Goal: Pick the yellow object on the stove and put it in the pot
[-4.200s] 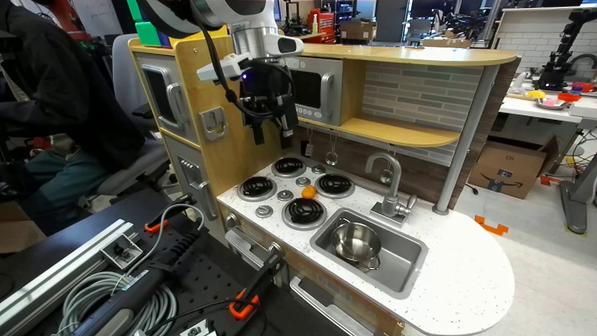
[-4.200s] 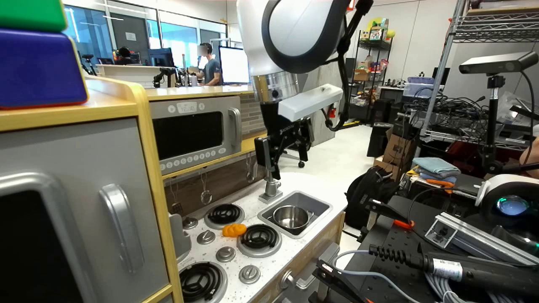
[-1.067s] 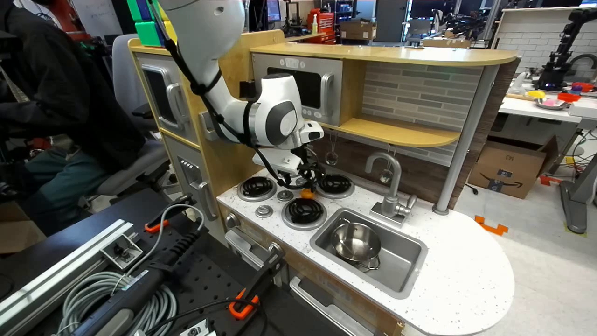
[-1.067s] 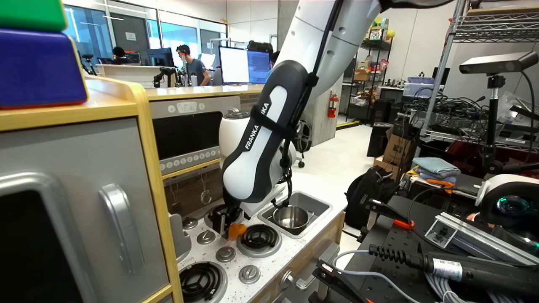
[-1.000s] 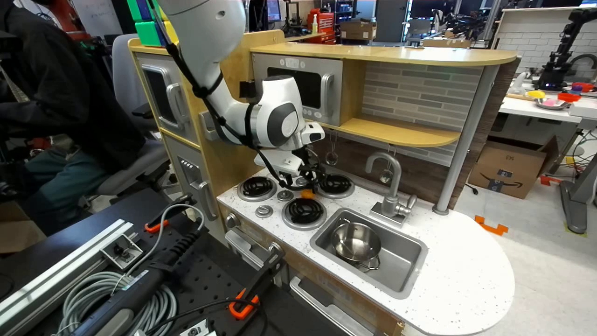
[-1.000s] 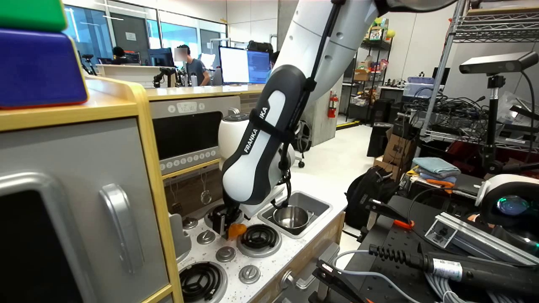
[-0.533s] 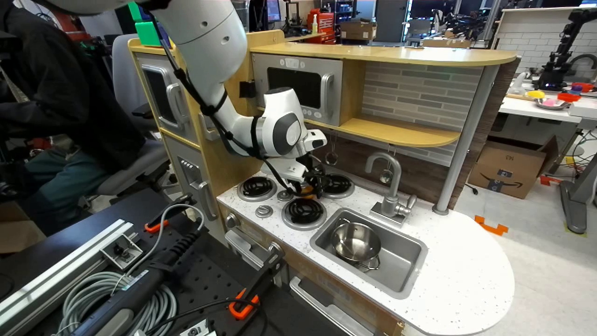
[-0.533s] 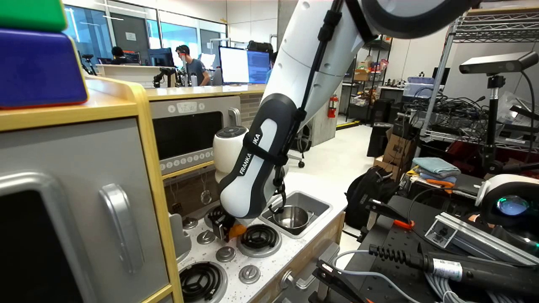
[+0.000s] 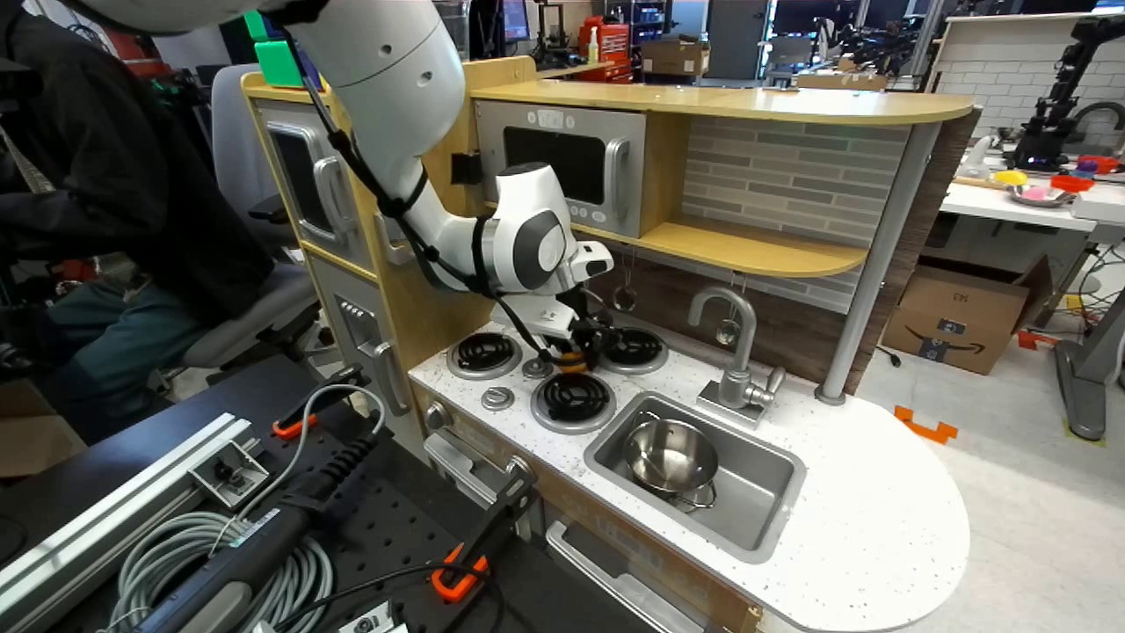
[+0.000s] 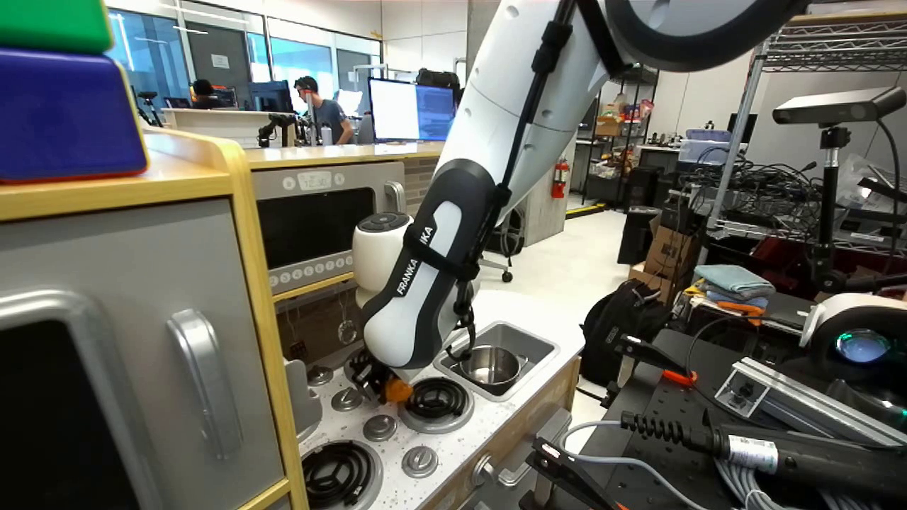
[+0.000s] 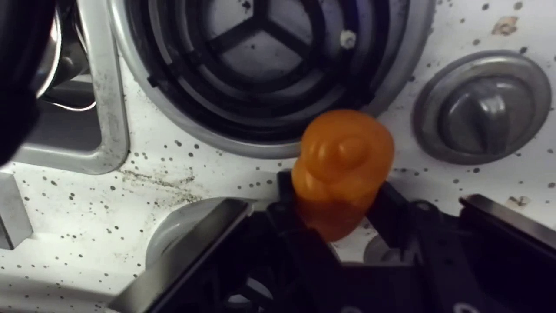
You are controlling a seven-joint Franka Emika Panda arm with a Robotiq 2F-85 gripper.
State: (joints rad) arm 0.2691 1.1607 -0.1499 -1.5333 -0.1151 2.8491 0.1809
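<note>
In the wrist view, my tool [image 11: 337,195] is clamped on the orange object [image 11: 345,152], its jaws parted only by the breadth of the object, with a black pad [image 11: 391,215] against either side. The orange, lobed end of the object projects beyond the pads and overlaps, in this view, the silver rim of a burner [image 11: 260,82]; a knob [image 11: 482,108] lies just to the right. Whether the object touches the surface below, I cannot tell.

In both exterior views, my arm [image 9: 536,237] reaches down over the stove [image 9: 518,422], hiding part of it, and the object shows as a small orange patch at the end of the tool, between two burners. The pot [image 9: 672,457], round and of shiny steel with wire handles, sits mouth upward inside the rectangular sink [image 9: 747,519], well apart from the object. In an exterior view, a grey tap [image 9: 743,352] rises behind the sink, and the white, speckled worktop [image 9: 879,510] carries stove and sink alike and ends in a rounded edge. A corner of the sink and a section of the pot also enter the wrist view at upper left.
</note>
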